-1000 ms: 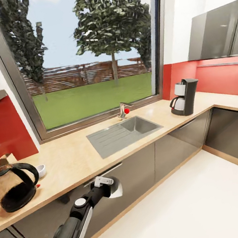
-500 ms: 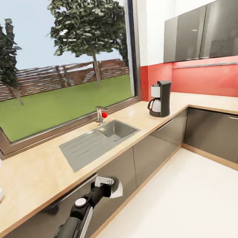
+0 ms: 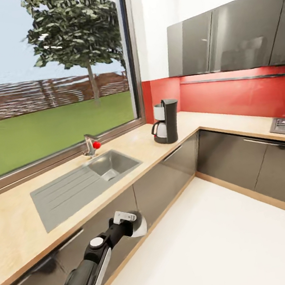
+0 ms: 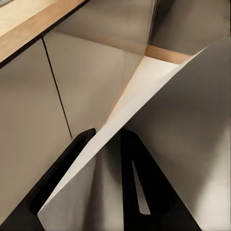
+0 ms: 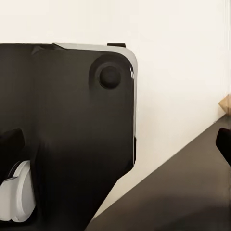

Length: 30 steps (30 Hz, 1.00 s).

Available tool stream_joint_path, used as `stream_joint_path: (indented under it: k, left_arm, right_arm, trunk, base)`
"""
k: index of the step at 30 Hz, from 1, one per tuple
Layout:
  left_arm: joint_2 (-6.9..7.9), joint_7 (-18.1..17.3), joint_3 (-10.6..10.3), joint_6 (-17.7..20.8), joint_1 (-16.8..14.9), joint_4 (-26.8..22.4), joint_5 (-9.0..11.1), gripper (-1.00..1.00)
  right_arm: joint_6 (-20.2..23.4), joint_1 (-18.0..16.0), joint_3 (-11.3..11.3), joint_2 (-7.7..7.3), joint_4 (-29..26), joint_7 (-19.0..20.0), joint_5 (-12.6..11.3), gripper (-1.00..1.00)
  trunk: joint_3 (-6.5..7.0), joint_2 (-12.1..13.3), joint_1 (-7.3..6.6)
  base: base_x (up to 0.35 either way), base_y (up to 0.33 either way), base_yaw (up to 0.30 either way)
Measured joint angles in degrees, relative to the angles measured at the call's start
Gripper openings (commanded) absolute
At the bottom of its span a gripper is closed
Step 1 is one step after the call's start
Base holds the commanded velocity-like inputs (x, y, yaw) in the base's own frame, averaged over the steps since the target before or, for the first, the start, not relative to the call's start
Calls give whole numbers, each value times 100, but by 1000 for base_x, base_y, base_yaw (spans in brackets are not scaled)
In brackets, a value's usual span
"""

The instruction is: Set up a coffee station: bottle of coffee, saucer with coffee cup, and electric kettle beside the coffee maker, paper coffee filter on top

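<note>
head view shows the left gripper (image 3: 135,222) held low in front of the dark cabinet fronts (image 3: 162,183), clenched on the filter (image 3: 139,225), a pale thin sheet fanning out at its tip. left wrist view confirms it: the two black fingers (image 4: 139,187) pinch the filter (image 4: 159,139) between them, its pointed fold running away from the gripper. the right gripper's state i cannot tell; the right wrist view gives dark robot body and pale floor.

the coffee maker (image 3: 166,121) stands on the tabletop (image 3: 131,155) at the corner, against the red backsplash (image 3: 236,96), well apart from the gripper. the sink (image 3: 82,181) and tap (image 3: 90,145) lie to the left of the coffee maker along the tabletop.

the step in hand looks like carrying the filter to the coffee maker. to do it well, the base should close in toward the coffee maker first, then the arm should lift well above the tabletop edge so the flimsy sheet does not catch on it. the grip should stay light and steady; paper this thin will likely bend or slip if swung fast. release it just over the coffee maker's top, flat and centred.

no brand, label or writing can be read anywhere.
</note>
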Motion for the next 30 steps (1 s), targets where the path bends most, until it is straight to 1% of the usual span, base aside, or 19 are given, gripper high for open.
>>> stream_joint_path:
  k: [15, 19, 30]
  left_arm:
    - [-1, 1, -1, 7, 0, 3, 1, -100]
    - [-1, 0, 1, 7, 1, 2, 1, -100]
    - [-1, -3, 1, 7, 1, 2, 0, -100]
  right_arm:
    - [0, 0, 0, 0, 1, -12, 5, 100]
    - [1, 0, 0, 0, 0, -15, 4, 100]
    - [1, 0, 7, 0, 8, -24, 20, 100]
  trunk:
    - [-62, 0, 0]
    - [-69, 0, 0]
    - [-70, 0, 0]
  base:
    - [246, -186, -264]
    - [246, -184, -71]
    - [250, -181, -3]
